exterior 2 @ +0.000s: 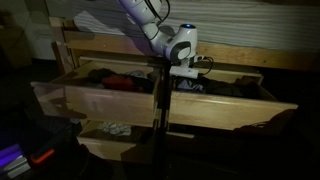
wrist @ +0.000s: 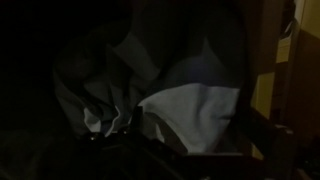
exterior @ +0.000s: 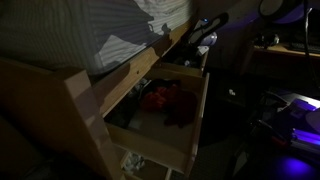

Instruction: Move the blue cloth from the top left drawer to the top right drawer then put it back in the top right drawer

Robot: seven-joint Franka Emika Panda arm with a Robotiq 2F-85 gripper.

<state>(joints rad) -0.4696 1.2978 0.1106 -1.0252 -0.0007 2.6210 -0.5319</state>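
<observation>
The scene is very dark. My gripper hangs low over the left end of the open top right drawer, next to the centre post. It also shows in an exterior view beyond the near drawer. In the wrist view a pale bluish cloth lies crumpled right below the camera among dark clothes. The fingers are only dark shapes at its sides. I cannot tell if they are open or closed on the cloth.
The top left drawer stands open with a red garment and dark clothes; the red garment also shows in an exterior view. A lower drawer is open with white items. A striped mattress lies above.
</observation>
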